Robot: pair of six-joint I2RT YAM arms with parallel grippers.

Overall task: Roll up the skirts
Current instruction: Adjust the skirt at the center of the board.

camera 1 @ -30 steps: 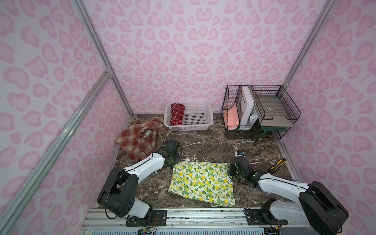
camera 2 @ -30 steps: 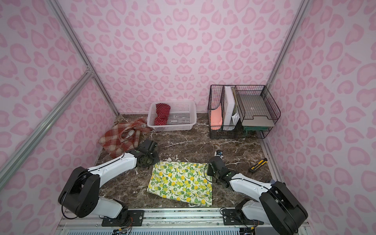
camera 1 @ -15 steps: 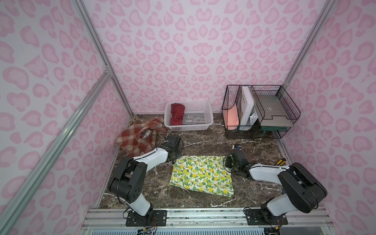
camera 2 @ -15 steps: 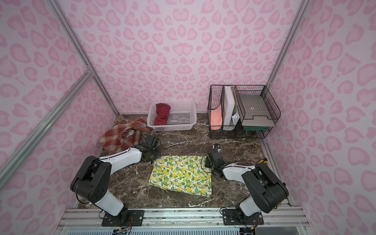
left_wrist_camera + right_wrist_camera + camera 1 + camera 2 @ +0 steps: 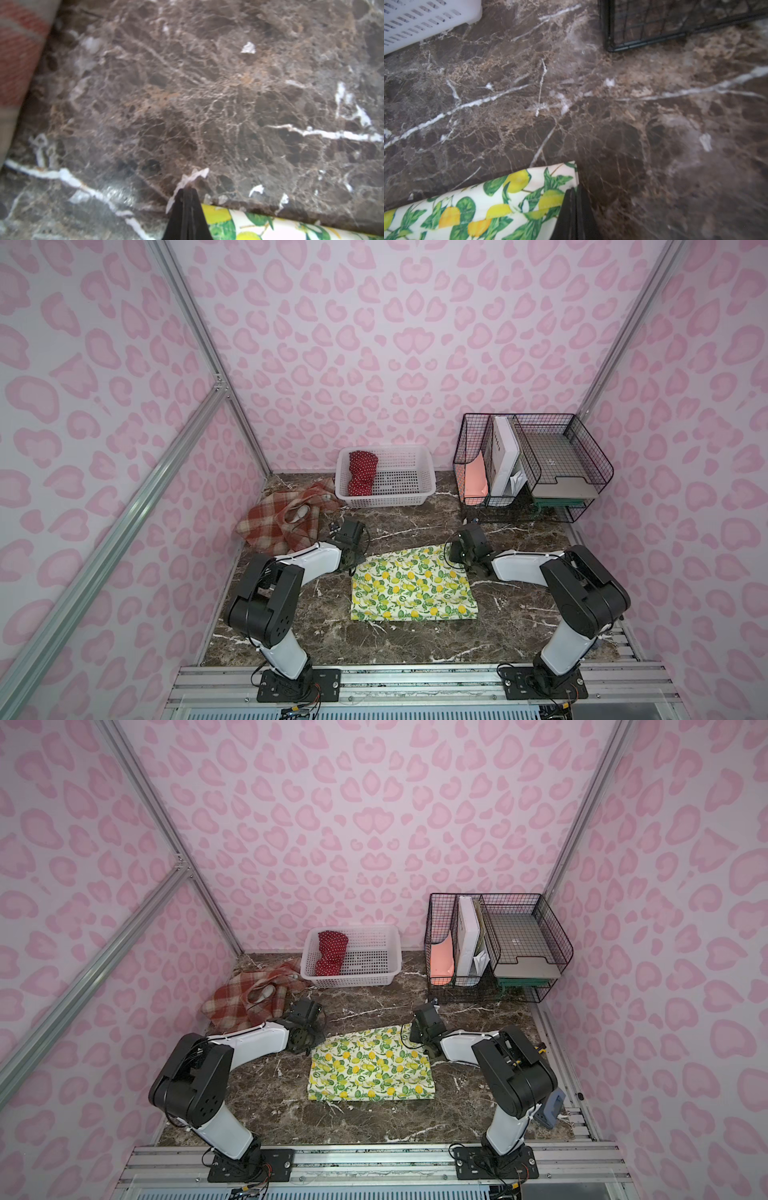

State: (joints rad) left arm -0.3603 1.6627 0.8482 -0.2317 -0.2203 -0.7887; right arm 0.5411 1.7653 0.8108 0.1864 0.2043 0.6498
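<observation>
Surroundings: the white basket (image 5: 419, 499) stands at the back of the marble tabletop (image 5: 374, 639), with the rolled polka-dot skirt (image 5: 362, 472) in its left end. The plaid skirt (image 5: 278, 524) lies crumpled at the basket's left front, just beside the left arm's wrist. The wire organiser (image 5: 582, 448) holding folders occupies the back right corner, near the right arm's wrist.

Task item: the lemon-print skirt (image 5: 411, 585) lies spread flat at centre, between both arms.

Left gripper (image 5: 186, 190): fingers pressed together, pinching the skirt's far left corner. The cloth edge sits raised, casting a shadow on the marble.

Right gripper (image 5: 574, 189): fingers pressed together, pinching the far right corner. Bare marble lies ahead of both grippers, up to the basket and the organiser.
</observation>
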